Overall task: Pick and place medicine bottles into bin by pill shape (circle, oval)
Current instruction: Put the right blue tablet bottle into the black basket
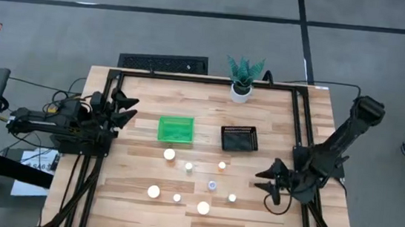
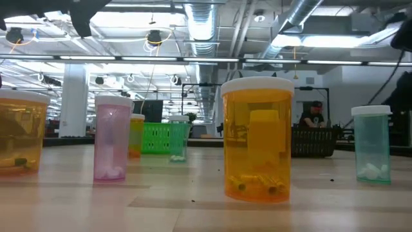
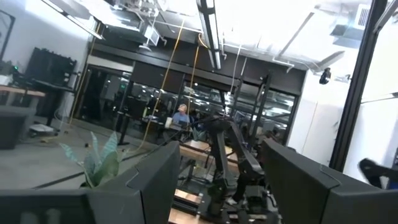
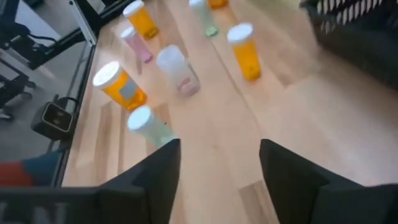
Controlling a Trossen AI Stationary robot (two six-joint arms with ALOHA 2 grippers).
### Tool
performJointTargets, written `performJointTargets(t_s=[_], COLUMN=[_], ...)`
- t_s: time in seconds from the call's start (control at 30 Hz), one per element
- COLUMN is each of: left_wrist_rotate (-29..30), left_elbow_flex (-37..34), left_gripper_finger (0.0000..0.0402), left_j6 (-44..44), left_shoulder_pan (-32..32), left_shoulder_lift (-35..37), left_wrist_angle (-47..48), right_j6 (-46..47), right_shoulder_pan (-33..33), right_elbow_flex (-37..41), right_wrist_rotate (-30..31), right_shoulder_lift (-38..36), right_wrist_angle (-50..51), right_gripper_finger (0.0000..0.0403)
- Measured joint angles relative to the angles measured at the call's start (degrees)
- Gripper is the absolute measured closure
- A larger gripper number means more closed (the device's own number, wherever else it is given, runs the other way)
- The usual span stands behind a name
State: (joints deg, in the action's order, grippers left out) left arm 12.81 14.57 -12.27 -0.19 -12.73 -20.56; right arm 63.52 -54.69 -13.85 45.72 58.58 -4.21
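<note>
the medicine bottles (image 1: 189, 178) stand loose on the wooden table (image 1: 141, 204), in the open stretch on the near side of the two bins and between my two arms. from above i count eight white caps: a wide one (image 1: 169, 154) just below the green bin, a small one (image 1: 188, 166) beside it, one (image 1: 222, 165) below the black bin, one with a bluish top (image 1: 212, 184) in the middle, one (image 1: 232, 197) nearest my right gripper, and along the near row a wide one (image 1: 153, 191), a small one (image 1: 176, 197) and another wide one (image 1: 203, 207). all stand upright and apart from each other. at table height the closest is an orange bottle (image 2: 257, 138) with pills at its bottom, with a pink one (image 2: 112, 138) and a pale teal one (image 2: 372, 144) to either side.

there are two bins: a green basket (image 1: 176, 129) and a black basket (image 1: 239, 138), side by side with a gap between them, both beyond the bottles. a white pot with a green plant (image 1: 242, 78) sits at the far edge behind the black basket. nothing lies between the bottles and the bins.

my right gripper (image 1: 269, 181) hangs low over the right side of the table, pointed toward the bottles, fingers spread wide with bare wood between them, holding nothing. my left gripper (image 1: 124, 110) waits at the left edge, level and pointed across the table, fingers also wide apart and holding nothing.
</note>
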Motion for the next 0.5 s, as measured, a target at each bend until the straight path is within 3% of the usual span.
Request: performJointTargets(t_s=[0.13, 0.5], left_wrist_rotate=[0.0, 1.5], left_elbow_flex=[0.0, 0.0], left_gripper_finger=[0.0182, 0.0182], left_j6=[0.6, 1.1], left_shoulder_pan=[0.0, 0.0], left_shoulder_lift=[0.0, 0.0], left_wrist_angle=[-0.3, -0.6], right_j6=[-0.2, -14.1], right_shoulder_pan=[-1.6, -2.3], right_elbow_flex=[0.0, -0.7], right_wrist_rotate=[2.1, 5.3], right_shoulder_lift=[8.5, 32.9], right_wrist_angle=[-9.0, -43.0], right_gripper_finger=[0.0149, 0.0149])
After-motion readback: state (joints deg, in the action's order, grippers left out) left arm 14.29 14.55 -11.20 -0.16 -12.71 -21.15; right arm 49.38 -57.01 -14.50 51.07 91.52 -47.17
